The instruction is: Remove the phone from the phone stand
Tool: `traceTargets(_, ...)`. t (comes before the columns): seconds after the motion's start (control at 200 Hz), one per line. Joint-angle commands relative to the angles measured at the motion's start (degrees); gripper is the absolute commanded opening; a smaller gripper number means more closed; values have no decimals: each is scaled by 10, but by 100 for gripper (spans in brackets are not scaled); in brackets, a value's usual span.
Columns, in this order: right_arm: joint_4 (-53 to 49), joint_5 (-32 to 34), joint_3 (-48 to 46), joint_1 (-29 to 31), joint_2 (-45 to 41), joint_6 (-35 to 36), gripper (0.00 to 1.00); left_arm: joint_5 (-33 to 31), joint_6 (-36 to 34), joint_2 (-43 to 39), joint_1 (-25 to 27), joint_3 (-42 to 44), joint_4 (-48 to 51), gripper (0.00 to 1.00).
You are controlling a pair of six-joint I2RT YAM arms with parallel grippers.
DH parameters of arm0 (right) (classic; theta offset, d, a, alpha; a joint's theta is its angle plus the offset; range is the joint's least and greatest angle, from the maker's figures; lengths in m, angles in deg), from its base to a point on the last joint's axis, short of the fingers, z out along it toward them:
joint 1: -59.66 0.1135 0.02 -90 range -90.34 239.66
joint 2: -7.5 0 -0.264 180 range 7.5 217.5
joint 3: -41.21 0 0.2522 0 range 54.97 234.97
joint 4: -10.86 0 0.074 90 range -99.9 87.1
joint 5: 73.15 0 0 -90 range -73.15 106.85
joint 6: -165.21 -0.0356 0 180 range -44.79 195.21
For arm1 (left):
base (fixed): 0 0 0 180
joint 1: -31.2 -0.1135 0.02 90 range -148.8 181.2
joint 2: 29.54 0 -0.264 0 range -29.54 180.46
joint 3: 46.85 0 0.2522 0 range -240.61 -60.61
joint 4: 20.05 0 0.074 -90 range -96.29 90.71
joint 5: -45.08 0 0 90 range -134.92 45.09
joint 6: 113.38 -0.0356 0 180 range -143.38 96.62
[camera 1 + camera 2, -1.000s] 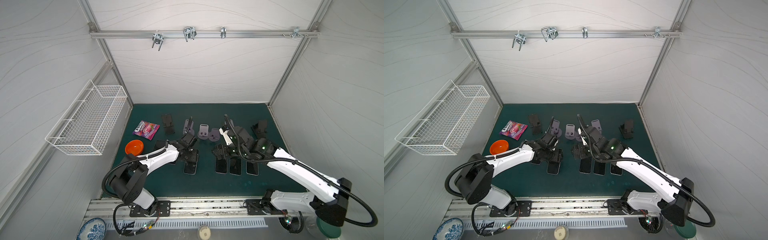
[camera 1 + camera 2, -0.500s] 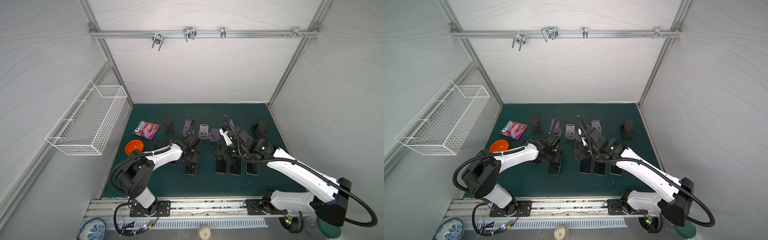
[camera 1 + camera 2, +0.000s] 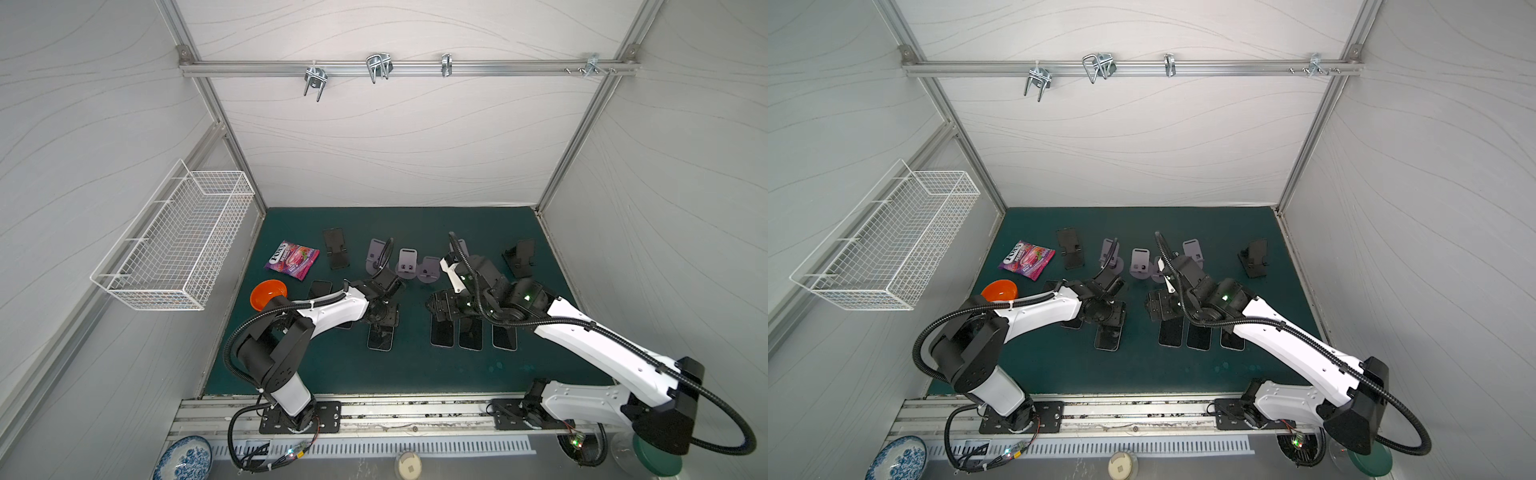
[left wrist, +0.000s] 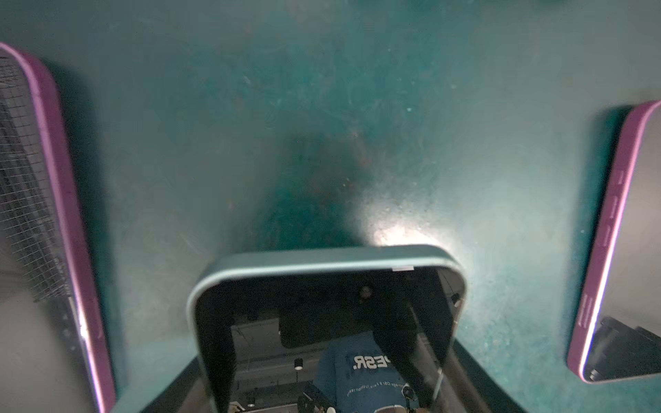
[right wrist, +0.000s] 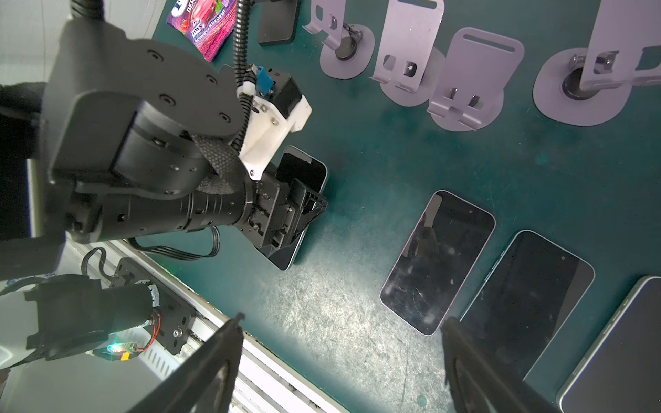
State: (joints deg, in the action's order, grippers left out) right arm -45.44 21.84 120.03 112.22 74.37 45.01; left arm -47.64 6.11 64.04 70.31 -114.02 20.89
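A phone in a pale blue-grey case lies flat on the green mat, screen up. My left gripper stands over its far end. In the left wrist view my left gripper has a dark finger against each long side of the phone, so it is shut on it. Several lilac phone stands and two black phone stands at the back hold nothing. My right gripper hovers open over bare mat, near three phones lying in a row.
Purple-cased phones lie on either side of the gripped one. A candy packet and an orange bowl sit at the left. A wire basket hangs on the left wall. The metal rail runs along the mat's front edge.
The left arm's elbow has swung right and towards the back while its gripper stays on the phone on the mat. The right arm has not moved.
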Motion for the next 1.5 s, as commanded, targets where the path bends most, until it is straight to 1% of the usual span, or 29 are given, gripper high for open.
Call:
traceTargets(0.0,-18,7,-4,3,-14,-6,88,-21,15,10,3,-17,12,76)
traceTargets(0.225,-24,5,-5,3,-16,-7,88,-31,24,9,5,-5,3,80)
traceTargets(0.635,-30,-1,9,3,-5,-4,88,-38,25,2,6,-7,2,81)
traceTargets(0.75,-32,0,15,3,2,-4,88,-43,28,-8,7,-9,2,85)
traceTargets(0.865,-33,3,26,3,12,-3,88,-62,15,-36,6,-7,-8,88)
traceTargets(1.065,-30,22,60,-1,43,12,88,-81,-74,-103,7,3,-61,89)
traceTargets(1.195,-19,28,92,-33,71,33,87,-109,-138,-166,7,24,-113,90)
traceTargets(1.36,-4,36,138,-118,91,53,87,-161,-238,-280,7,89,-238,93)
traceTargets(1.43,22,54,127,-161,80,63,87,-188,-287,-325,4,124,-299,94)
traceTargets(1.495,42,55,108,-221,62,51,87,-208,-316,-357,-5,153,-338,94)
